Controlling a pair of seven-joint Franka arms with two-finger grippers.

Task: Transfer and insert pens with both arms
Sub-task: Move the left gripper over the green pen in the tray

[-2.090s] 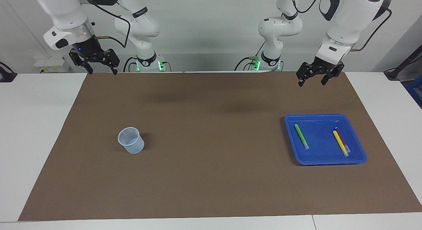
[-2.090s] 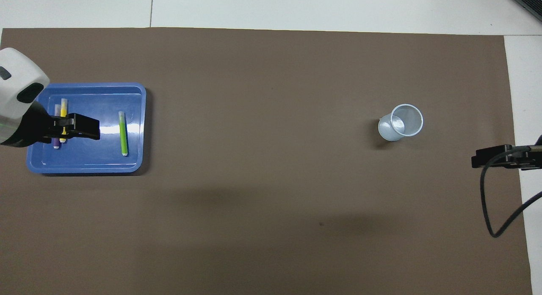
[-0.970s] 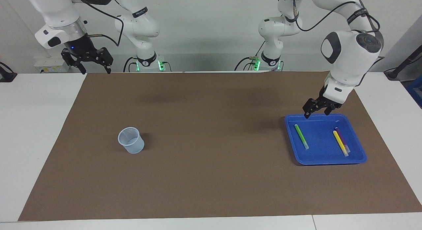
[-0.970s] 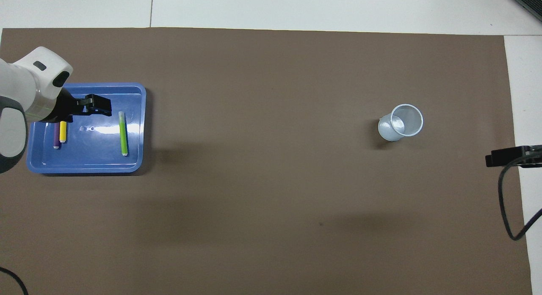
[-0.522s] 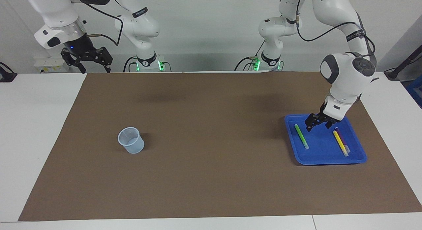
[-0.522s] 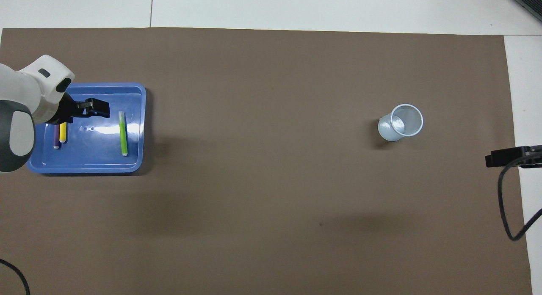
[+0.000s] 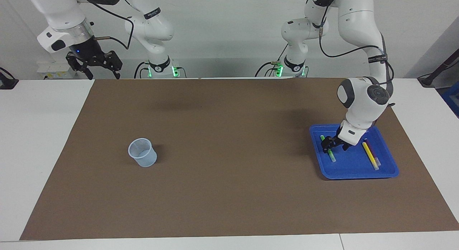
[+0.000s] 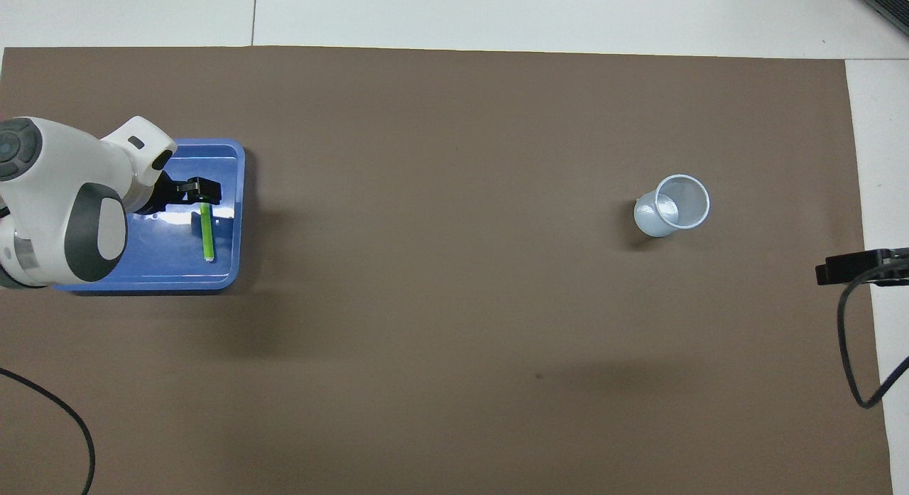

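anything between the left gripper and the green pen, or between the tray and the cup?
Nothing visible. The left gripper is down in the blue tray right at the green pen; the yellow pen and purple pen lie side by side. Only bare brown mat lies between the tray and the cup.

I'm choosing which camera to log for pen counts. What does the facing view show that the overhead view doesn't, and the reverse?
Only the facing view shows the yellow pen and the purple pen lying side by side in the blue tray, plus both arm bases and the whole right gripper, which waits over the table's edge at the robots' end. In the overhead view the left arm's bulk covers those two pens; both views look down into the clear cup, which shows nothing inside. Both show the left gripper low over the green pen.
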